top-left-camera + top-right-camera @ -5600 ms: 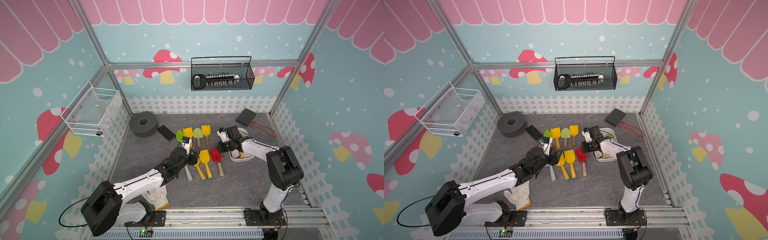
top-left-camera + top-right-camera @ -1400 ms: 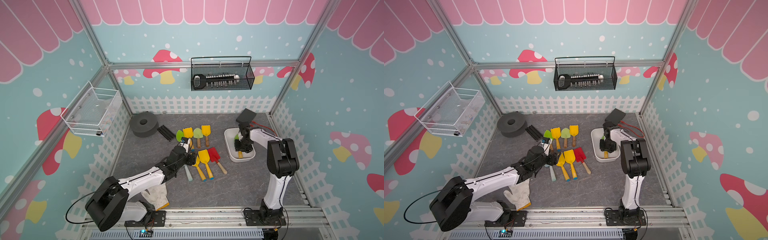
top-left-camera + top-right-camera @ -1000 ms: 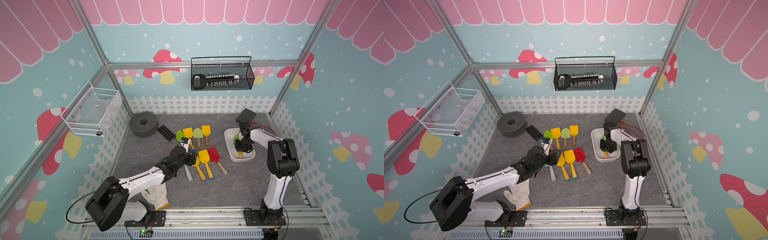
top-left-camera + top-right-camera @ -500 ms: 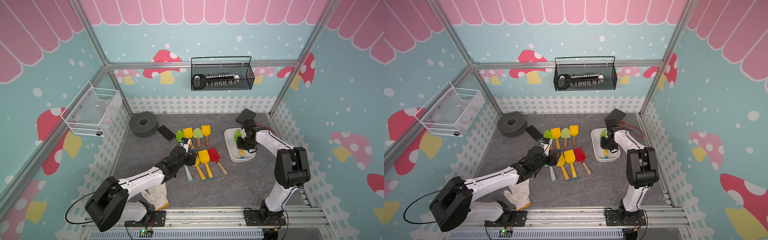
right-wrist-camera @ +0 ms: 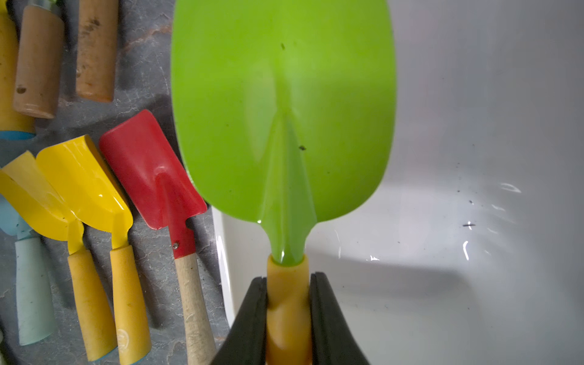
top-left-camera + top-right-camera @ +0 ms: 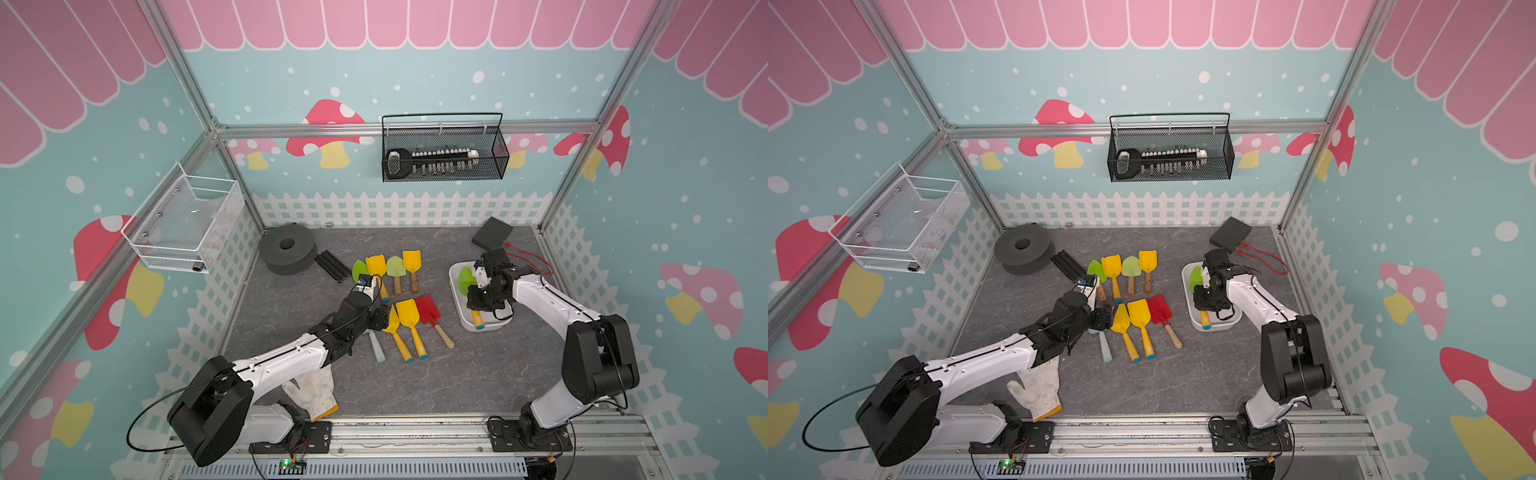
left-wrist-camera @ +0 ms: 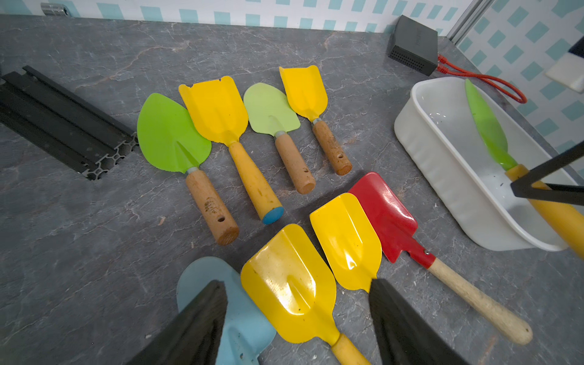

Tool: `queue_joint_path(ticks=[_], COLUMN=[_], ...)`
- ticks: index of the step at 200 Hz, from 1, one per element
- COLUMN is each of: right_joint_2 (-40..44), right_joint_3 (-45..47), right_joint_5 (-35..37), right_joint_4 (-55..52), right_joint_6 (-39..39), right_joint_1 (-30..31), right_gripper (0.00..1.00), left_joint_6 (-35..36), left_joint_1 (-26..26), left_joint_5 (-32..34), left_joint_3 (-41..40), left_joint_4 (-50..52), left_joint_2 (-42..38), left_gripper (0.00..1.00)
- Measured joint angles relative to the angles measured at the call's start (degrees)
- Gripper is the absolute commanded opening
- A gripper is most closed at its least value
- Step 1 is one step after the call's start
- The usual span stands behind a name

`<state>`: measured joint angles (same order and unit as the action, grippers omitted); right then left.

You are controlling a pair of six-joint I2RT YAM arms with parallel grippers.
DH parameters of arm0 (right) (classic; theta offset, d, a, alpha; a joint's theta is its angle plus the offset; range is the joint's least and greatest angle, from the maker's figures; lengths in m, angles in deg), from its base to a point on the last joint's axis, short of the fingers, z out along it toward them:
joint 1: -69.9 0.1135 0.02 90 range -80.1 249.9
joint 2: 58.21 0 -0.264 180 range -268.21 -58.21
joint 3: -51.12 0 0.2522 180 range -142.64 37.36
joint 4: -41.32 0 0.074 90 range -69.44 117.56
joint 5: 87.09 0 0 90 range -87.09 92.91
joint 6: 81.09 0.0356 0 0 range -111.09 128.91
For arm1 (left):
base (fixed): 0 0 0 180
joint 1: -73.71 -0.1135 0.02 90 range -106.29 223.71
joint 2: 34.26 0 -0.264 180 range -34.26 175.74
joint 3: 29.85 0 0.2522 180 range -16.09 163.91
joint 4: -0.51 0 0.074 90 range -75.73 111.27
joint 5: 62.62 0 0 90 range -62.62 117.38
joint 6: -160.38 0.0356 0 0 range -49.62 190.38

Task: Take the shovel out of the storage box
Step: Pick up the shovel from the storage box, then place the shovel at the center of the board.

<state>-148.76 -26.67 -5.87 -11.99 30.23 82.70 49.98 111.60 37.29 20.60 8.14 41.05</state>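
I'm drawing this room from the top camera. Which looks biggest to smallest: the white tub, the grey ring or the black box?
In a top view:
1. white storage tub
2. grey ring
3. black box
The ring and box sit farther back, so they may look slightly smaller than they are.

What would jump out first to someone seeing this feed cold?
The bright green shovel tilted in the white storage box at the right of the mat, its yellow handle pinched by the right end effector. Next, the colourful shovels laid in two rows mid-mat, with the left end effector open above them.
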Motion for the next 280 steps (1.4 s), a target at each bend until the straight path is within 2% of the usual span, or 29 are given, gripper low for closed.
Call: queue_joint_path(ticks=[79, 129, 176, 238, 280], right_joint_2=[14.6, 18.9, 18.6, 12.1, 11.5], right_joint_3=[9.8, 12.9, 12.5, 8.2, 5.0], right_joint_5=[-2.1, -4.1, -6.0, -4.0, 0.3], right_joint_4=[-0.1, -3.3, -6.1, -6.7, -7.2], right_joint_6=[0.5, 0.8, 1.1, 6.7, 8.6], right_joint_1=[1.6, 6.6, 14.4, 30.3, 31.7], right_gripper=[0.05, 0.08, 0.09, 0.09, 0.08], left_joint_6=[-0.2, 0.3, 0.7, 0.7, 0.6], left_joint_1=[0.0, 0.0, 0.0, -0.4, -0.4], left_joint_5=[1.6, 2.5, 3.2, 3.2, 3.2], left_joint_3=[0.0, 0.2, 0.5, 0.7, 0.9], left_joint_4=[1.0, 1.8, 3.1, 3.7, 3.8], left_joint_2=[-4.7, -4.2, -3.8, -3.8, -3.8], left_gripper=[0.75, 0.75, 0.75, 0.75, 0.75])
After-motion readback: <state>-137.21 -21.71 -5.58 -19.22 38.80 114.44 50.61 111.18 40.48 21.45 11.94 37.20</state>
